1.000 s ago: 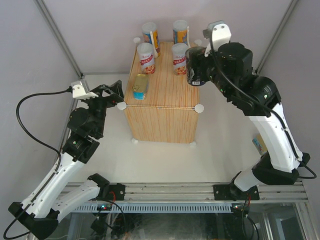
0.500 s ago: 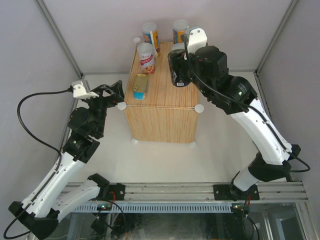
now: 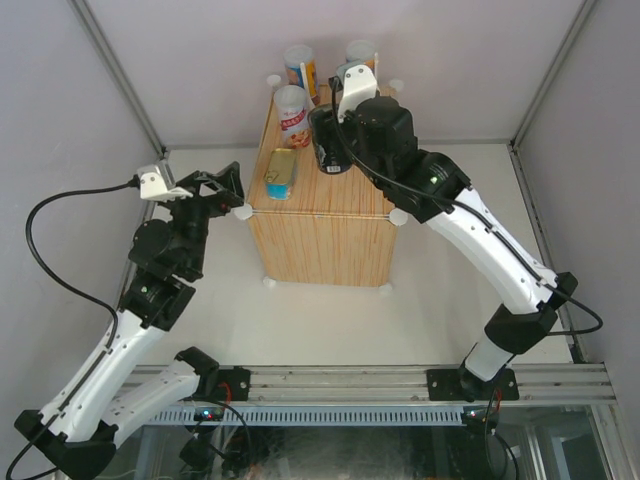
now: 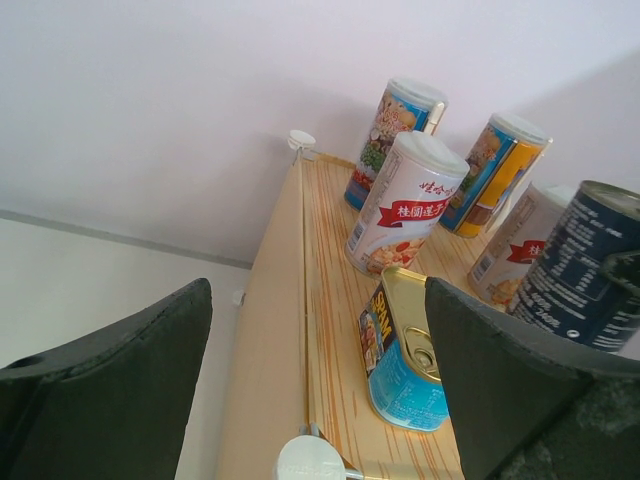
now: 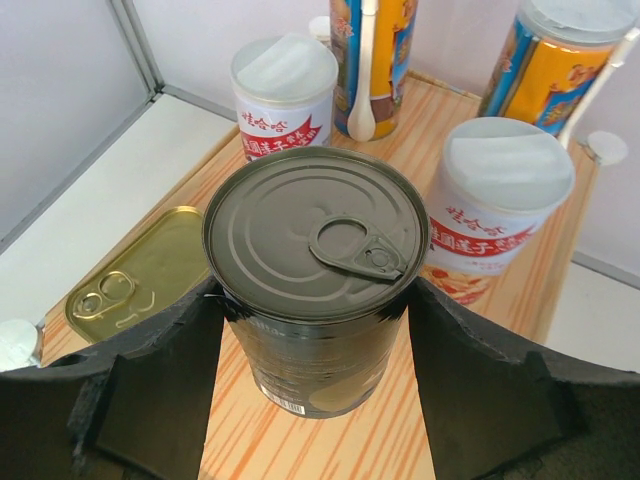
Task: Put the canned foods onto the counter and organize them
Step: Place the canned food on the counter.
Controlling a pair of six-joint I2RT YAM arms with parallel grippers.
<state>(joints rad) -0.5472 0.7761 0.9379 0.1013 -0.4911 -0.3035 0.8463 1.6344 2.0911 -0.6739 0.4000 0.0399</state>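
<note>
Centrally, right fingers point(image 5: 150, 400) pinch the dark can point(image 5: 310, 290) over the worktop point(image 5: 330, 450), white-red cans point(image 5: 285, 95) close behind, gold tin point(image 5: 140, 270) lower left; left fingers point(image 4: 110, 390) spread.

On the left white can point(image 4: 405, 205) a red banner with 桂圆莲子 in white is read, with red 娃哈哈 above it (clearer in the right wrist view). The same two lines are carried by the right white can point(image 5: 495, 205), at 2 o'clock of the dark can point(image 5: 310, 290). SPAM in yellow is made out on the tin point(image 4: 385, 330), along its side. The dark can's fine white print is too small to be read.
</note>
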